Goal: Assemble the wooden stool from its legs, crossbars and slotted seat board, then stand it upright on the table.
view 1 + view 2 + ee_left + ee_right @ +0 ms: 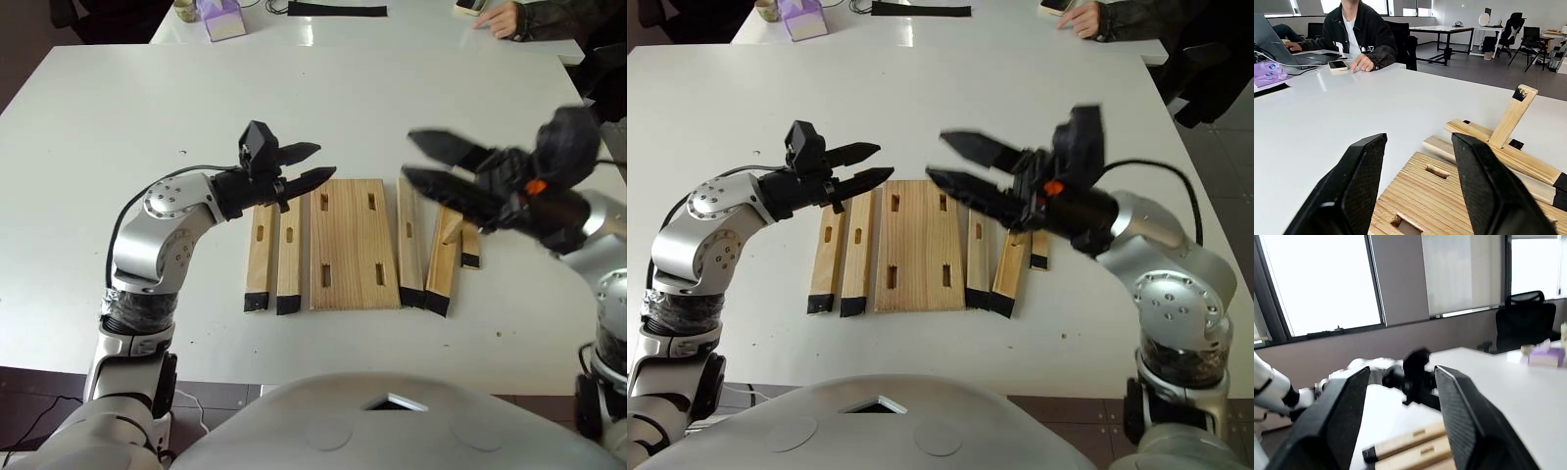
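Our left pincer hangs spread and empty just above the far left corner of the seat board, and our right pincer hangs spread and empty too, above the far ends of the right-hand legs. The slotted board lies flat on the table with the left pair of legs flat just beside it on one side and the other wooden pieces on the other side. Only one short crossbar is fitted into a leg so far, so we judge the assembly barely begun. Our worries are these. The two pincers point at each other over the board, and if both close in on it together they could collide. The legs lie side by side, touching or nearly so, and a finger pushed down between them could shove the neighbour askew or pinch two at once. From the left wrist we also see a short piece standing up from the slot of a right-hand leg; a careless brush from our right arm could knock it loose and scatter that group.
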Robot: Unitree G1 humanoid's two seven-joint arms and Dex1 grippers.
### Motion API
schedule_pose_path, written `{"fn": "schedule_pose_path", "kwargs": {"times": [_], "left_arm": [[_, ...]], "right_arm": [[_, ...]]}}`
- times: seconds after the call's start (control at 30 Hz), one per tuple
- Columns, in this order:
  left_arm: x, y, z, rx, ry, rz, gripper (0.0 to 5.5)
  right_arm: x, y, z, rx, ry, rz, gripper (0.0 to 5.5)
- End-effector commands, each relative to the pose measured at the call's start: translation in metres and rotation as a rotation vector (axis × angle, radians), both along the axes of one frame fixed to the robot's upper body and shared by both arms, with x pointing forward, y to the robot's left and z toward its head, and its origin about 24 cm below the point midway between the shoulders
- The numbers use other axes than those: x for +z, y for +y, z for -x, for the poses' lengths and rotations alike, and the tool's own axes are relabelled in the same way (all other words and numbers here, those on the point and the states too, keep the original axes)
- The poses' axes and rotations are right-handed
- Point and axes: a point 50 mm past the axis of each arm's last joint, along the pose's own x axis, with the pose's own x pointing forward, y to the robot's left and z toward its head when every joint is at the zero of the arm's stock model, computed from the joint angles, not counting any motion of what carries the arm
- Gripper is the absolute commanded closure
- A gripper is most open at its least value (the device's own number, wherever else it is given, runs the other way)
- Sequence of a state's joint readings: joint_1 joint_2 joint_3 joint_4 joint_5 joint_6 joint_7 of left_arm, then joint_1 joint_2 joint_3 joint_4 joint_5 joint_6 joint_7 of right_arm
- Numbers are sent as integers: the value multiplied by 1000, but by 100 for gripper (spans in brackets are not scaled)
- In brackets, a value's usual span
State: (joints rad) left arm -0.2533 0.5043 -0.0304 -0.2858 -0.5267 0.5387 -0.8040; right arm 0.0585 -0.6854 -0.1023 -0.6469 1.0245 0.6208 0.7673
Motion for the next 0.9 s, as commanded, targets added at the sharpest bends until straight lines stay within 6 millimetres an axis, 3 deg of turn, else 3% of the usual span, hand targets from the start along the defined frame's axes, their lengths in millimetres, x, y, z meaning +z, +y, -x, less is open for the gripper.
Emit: {"fn": "schedule_pose_path", "kwargs": {"times": [0.03, 0.27, 0.73, 0.9], "left_arm": [[0, 10, -3, 64, 12, 3, 303], [-6, 5, 1, 67, 23, 3, 303], [0, -1, -8, 14, 17, -18, 303], [2, 0, -10, -15, 19, -36, 303]], "right_arm": [[-54, -22, 23, 21, 88, 278, 303], [-73, -34, 33, 150, 49, 443, 303], [-101, -68, 26, 113, 95, 613, 303], [-98, -77, 24, 80, 69, 653, 303]]}}
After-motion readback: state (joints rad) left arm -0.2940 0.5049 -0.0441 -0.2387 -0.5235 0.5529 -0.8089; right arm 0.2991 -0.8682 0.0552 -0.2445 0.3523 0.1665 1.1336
